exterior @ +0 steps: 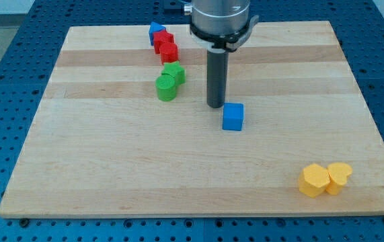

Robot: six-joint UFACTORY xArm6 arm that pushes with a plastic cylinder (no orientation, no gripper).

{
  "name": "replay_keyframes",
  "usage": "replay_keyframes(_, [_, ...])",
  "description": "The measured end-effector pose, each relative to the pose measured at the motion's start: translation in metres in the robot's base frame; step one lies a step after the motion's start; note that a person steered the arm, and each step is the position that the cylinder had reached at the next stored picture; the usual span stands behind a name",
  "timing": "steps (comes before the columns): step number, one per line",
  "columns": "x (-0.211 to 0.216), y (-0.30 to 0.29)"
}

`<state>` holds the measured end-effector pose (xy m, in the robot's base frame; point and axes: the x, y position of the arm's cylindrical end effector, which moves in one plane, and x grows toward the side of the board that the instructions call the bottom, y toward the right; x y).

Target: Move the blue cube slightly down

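The blue cube (233, 116) sits near the middle of the wooden board (111, 168). My tip (216, 105) rests on the board just to the upper left of the cube, very close to its top-left corner; I cannot tell if it touches. The dark rod rises straight up from the tip to the arm's grey wrist at the view's top.
Two green blocks (169, 82) lie left of the rod. Two red blocks (166, 46) and a small blue block (155, 30) sit above them near the top edge. Two yellow blocks (324, 179) lie at the bottom right. Blue perforated table surrounds the board.
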<state>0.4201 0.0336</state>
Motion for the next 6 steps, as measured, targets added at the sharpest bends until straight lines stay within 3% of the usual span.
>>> replay_keyframes(1, [0.008, 0.016])
replay_keyframes(3, [0.017, -0.031])
replay_keyframes(6, [0.031, 0.048])
